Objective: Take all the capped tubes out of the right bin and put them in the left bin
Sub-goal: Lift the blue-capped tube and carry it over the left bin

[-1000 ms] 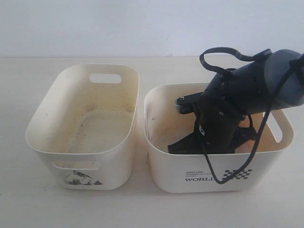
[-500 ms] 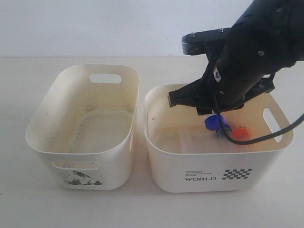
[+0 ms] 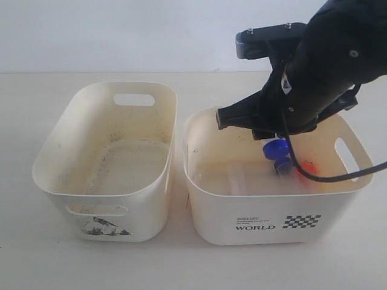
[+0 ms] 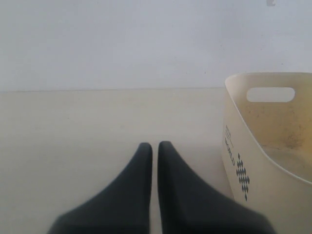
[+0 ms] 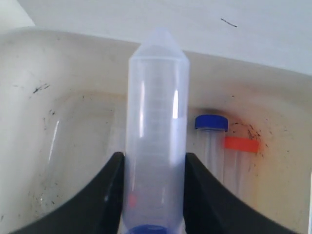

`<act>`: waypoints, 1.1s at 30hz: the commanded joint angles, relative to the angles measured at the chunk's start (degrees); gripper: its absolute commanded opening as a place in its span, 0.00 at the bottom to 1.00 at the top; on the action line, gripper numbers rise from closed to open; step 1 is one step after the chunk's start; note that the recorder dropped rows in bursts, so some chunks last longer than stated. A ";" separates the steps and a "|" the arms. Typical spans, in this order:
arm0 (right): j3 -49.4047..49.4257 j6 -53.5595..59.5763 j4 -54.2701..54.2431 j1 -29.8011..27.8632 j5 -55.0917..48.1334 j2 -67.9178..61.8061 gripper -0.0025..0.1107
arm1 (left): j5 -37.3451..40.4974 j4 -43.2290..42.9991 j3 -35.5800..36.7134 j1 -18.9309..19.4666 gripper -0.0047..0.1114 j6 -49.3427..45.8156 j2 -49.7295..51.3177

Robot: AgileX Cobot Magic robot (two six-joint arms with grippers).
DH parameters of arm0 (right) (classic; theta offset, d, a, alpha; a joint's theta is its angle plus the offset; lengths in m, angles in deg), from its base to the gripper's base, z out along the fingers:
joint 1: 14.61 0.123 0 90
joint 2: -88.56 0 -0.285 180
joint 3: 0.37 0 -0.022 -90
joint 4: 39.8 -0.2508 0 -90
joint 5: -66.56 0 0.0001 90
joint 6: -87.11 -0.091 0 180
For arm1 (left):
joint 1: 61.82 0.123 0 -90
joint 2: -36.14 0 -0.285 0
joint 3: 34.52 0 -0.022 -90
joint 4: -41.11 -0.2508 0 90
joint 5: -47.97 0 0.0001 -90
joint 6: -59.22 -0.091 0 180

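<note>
The left gripper (image 4: pixel 154 146), jaws pressed together on nothing, sits beyond the left bin (image 3: pixel 145 205), on that bin's far side from the right bin (image 3: pixel 217 211). The grimy left bin stands just beside the right bin, with a narrow gap between them. The right bin's front reads "WORLD" (image 3: pixel 254 227). Above its open top the right gripper (image 5: pixel 154 161) clamps a clear tube (image 5: pixel 156 87) with a blue cap. A blue-capped tube (image 5: pixel 211 141) and an orange-capped tube (image 5: pixel 240 156) lie inside.

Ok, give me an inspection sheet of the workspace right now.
Surface: pale beige tabletop, carrying both bins.
Job's things: clear plastic blue-capped tube held over cream WORLD-print right bin; second blue-capped tube and orange-capped tube lie inside; cream picture-print left bin holds no tubes.
Clutter: clear uncapped tube in right bin.
Grippers: right gripper shut on that tube; left gripper shut, empty.
Cables: black cable crosses right bin's rim.
Surroundings: plain white wall.
</note>
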 commanded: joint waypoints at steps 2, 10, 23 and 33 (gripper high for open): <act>-0.34 2.64 -3.14 1.04 1.61 4.62 0.02 | 0.01 0.22 -0.21 0.02 0.08 0.54 0.03; -0.34 2.64 -3.14 9.15 15.02 5.89 0.02 | 0.01 0.22 -0.21 0.02 0.08 0.54 0.03; -12.72 8.14 -8.11 12.26 14.18 -2.26 0.02 | 0.01 0.22 -0.21 0.02 0.08 0.54 0.03; -25.50 15.56 -12.68 13.16 6.90 -15.47 0.02 | 0.01 0.22 -0.21 0.02 0.08 0.54 0.03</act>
